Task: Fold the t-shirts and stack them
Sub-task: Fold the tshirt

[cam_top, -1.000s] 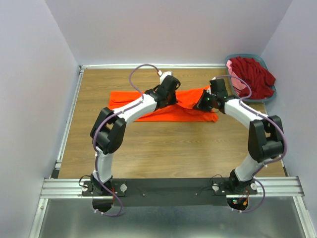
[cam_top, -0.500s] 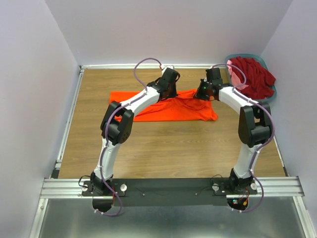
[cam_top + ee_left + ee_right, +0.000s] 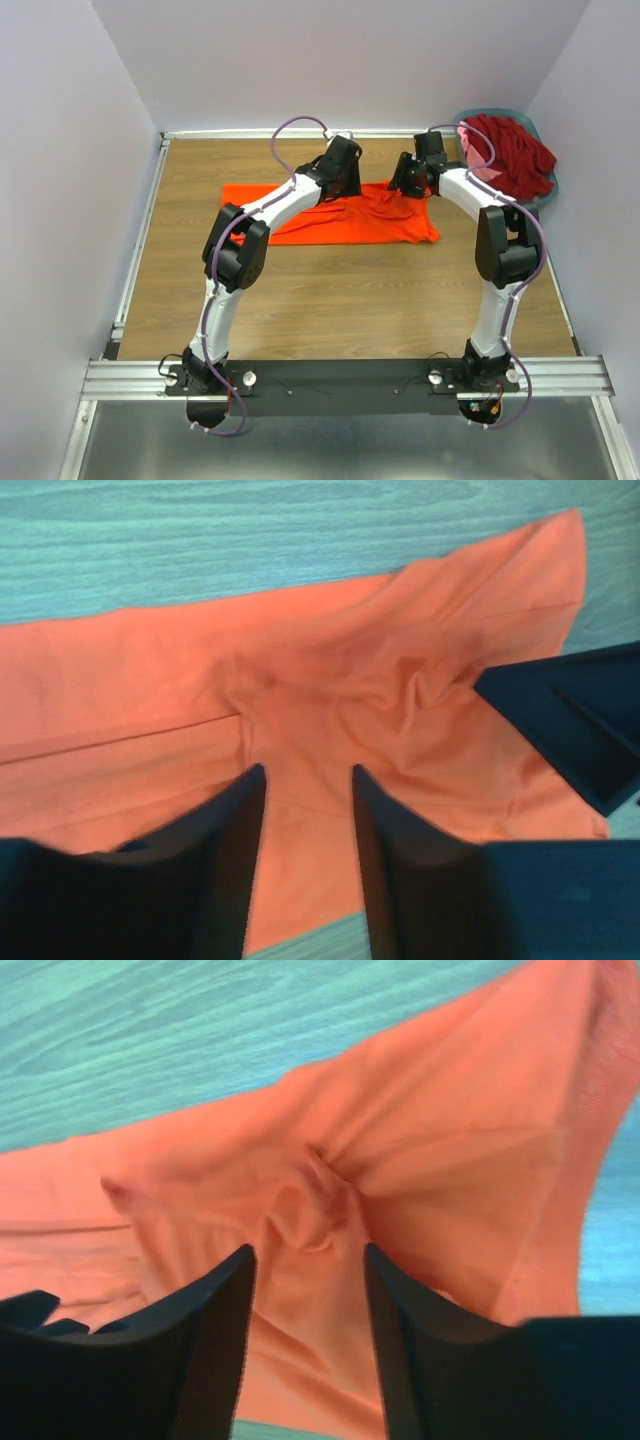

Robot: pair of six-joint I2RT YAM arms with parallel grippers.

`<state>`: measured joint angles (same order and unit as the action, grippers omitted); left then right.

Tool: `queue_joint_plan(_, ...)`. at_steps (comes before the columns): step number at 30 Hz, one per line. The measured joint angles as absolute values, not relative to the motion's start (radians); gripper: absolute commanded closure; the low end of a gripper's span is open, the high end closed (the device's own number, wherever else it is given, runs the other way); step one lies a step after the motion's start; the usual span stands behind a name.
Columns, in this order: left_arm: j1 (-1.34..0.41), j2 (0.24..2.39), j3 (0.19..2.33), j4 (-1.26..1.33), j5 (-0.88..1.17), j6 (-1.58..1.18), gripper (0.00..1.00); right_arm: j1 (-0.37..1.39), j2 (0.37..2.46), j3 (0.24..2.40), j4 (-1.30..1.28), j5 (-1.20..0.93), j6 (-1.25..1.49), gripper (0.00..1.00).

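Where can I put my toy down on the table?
The table is bare between the orange t-shirt and the arm bases, and in the far left corner. It is crowded where the left gripper and right gripper hang over the shirt, and by the basket far right.

Basket [image 3: 552, 192] near right end effector [image 3: 400, 187]

Pale lilac walls [image 3: 60, 200] enclose a wood-grain table [image 3: 300, 300].
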<state>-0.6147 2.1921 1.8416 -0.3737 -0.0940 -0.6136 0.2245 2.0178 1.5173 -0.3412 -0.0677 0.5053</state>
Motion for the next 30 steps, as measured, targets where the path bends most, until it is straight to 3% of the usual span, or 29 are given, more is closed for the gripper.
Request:
queue_joint_plan(1,-0.612,2.192,1.837,-0.373,-0.094,-0.618,0.30,0.221,2.014,1.511,-0.342,-0.063,0.505,0.40)
queue_joint_plan(2,-0.609,2.189,1.829,-0.373,-0.094,-0.622,0.29,0.218,2.007,1.499,-0.344,-0.060,0.503,0.38)
queue_joint_plan(4,-0.598,2.167,1.787,-0.366,-0.095,-0.627,0.15,0.206,1.967,1.449,-0.354,-0.052,0.497,0.35)
queue_joint_plan(7,-0.570,2.081,1.688,-0.368,-0.096,-0.639,0.07,0.175,1.877,1.365,-0.371,-0.047,0.494,0.31)
queue_joint_plan(13,-0.455,1.700,1.375,-0.332,-0.106,-0.684,0.07,0.058,1.668,1.186,-0.385,-0.089,0.492,0.32)
queue_joint_plan(18,-0.296,1.443,1.073,-0.280,-0.109,-0.746,0.05,0.046,1.610,1.111,-0.396,-0.204,0.467,0.31)
queue_joint_plan(26,-0.025,1.406,0.848,-0.295,-0.147,-0.788,0.04,0.101,1.602,1.077,-0.399,-0.303,0.438,0.30)
queue_joint_plan(30,0.025,1.431,0.870,-0.280,-0.154,-0.793,0.13,0.101,1.578,1.056,-0.399,-0.313,0.435,0.30)
